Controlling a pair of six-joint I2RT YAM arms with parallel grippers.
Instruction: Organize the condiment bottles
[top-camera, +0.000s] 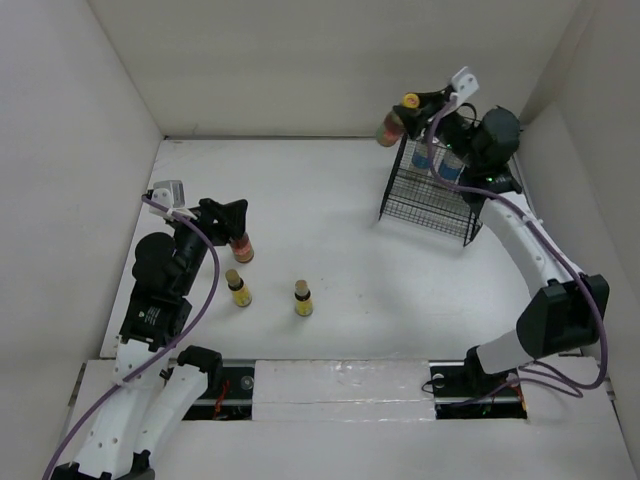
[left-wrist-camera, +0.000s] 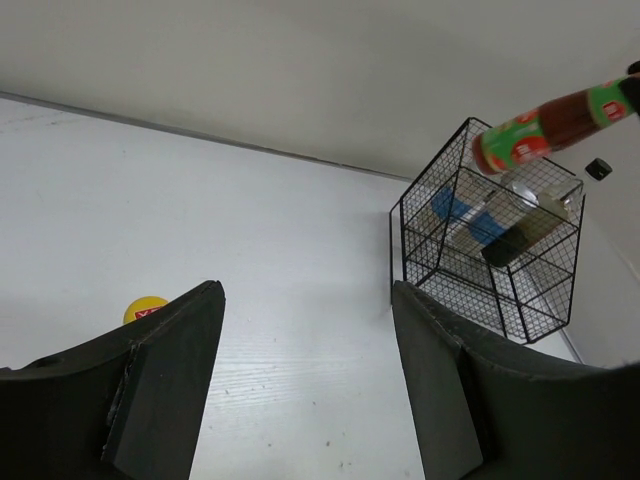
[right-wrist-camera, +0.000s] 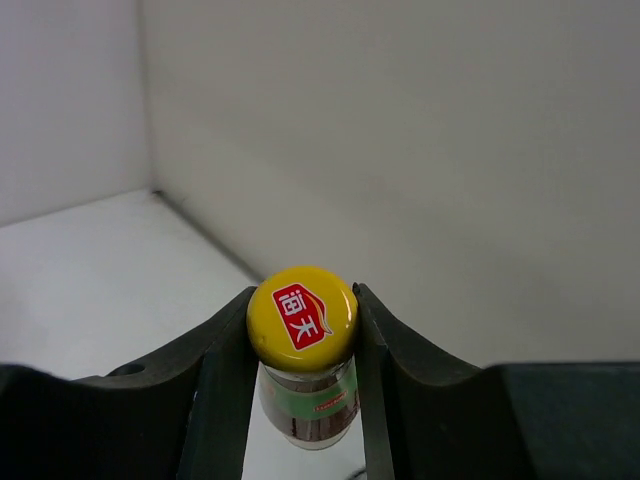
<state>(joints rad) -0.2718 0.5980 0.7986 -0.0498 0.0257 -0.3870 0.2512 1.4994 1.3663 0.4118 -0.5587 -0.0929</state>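
My right gripper (top-camera: 415, 104) is shut on the yellow cap (right-wrist-camera: 302, 318) of a red sauce bottle (top-camera: 390, 126) and holds it tilted in the air above the back left corner of the black wire basket (top-camera: 420, 205). The left wrist view shows this bottle (left-wrist-camera: 545, 125) over the basket (left-wrist-camera: 430, 262). In the basket lie two white shakers with blue labels (top-camera: 448, 164) and a dark bottle (left-wrist-camera: 520, 236). My left gripper (top-camera: 232, 214) is open and empty, just above a second yellow-capped sauce bottle (top-camera: 241, 248), whose cap (left-wrist-camera: 146, 308) peeks past my left finger. Two tiny yellow bottles (top-camera: 238, 288) (top-camera: 303, 298) stand in front.
White walls close in the table on the left, back and right. The basket stands at the back right, close to the right wall. The right arm reaches along the right side.
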